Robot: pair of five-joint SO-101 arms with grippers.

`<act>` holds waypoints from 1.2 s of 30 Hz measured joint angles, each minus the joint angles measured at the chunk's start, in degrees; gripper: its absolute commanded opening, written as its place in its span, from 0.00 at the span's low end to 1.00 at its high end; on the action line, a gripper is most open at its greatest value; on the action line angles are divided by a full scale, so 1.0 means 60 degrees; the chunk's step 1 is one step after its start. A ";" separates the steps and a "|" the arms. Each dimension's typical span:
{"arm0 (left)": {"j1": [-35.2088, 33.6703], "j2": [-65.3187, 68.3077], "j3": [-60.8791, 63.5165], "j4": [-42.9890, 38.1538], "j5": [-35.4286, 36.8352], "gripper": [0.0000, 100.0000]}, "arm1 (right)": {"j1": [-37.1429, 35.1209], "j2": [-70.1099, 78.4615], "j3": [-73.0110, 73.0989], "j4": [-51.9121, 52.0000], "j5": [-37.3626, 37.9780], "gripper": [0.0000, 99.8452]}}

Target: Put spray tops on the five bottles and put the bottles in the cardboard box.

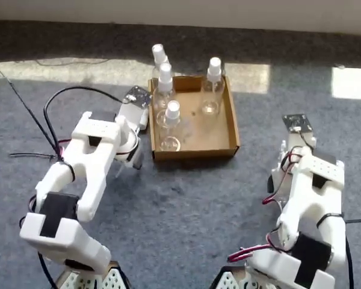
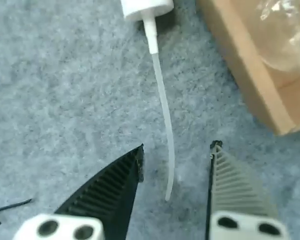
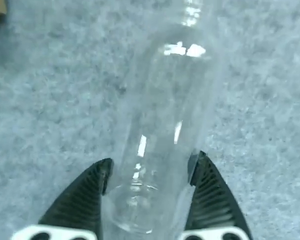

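Note:
A white spray top [image 2: 146,7] lies on the grey carpet, and its thin tube [image 2: 162,115] runs down between the fingers of my open left gripper [image 2: 176,150]. The cardboard box [image 2: 250,65] has a corner just beside it. My right gripper [image 3: 151,167] is shut on a clear bottle [image 3: 165,100] with no top, its fingers pressed to both sides near the base. In the high view the box [image 1: 234,120] holds capped bottles [image 1: 215,78], [image 1: 165,81], [image 1: 171,120]. Another capped bottle [image 1: 159,57] stands at the box's back left corner.
The left arm [image 1: 96,156] stands close to the box's left side and the right arm [image 1: 310,192] is further off to the box's right. Grey carpet [image 1: 192,211] lies between the arms. A black cable [image 1: 30,114] trails off to the left.

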 measured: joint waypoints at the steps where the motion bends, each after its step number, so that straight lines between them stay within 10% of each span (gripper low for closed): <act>1: 0.0044 0.0117 0.0000 -0.0073 0.0000 0.19 | 0.0000 0.0190 -0.0176 0.0000 0.0000 0.01; 7: 0.0044 0.0498 -0.0176 -0.0234 0.0000 0.00 | 0.0015 0.0498 -0.0469 0.0000 0.0029 0.01; 28: -0.1582 -0.2652 0.1026 0.3253 -0.2022 0.01 | 0.0161 0.0542 -0.0733 0.1436 0.0015 0.01; 36: -0.1832 -0.5568 0.3692 0.3707 -0.2300 0.19 | 0.0176 0.0630 -0.1509 0.2564 0.0322 0.04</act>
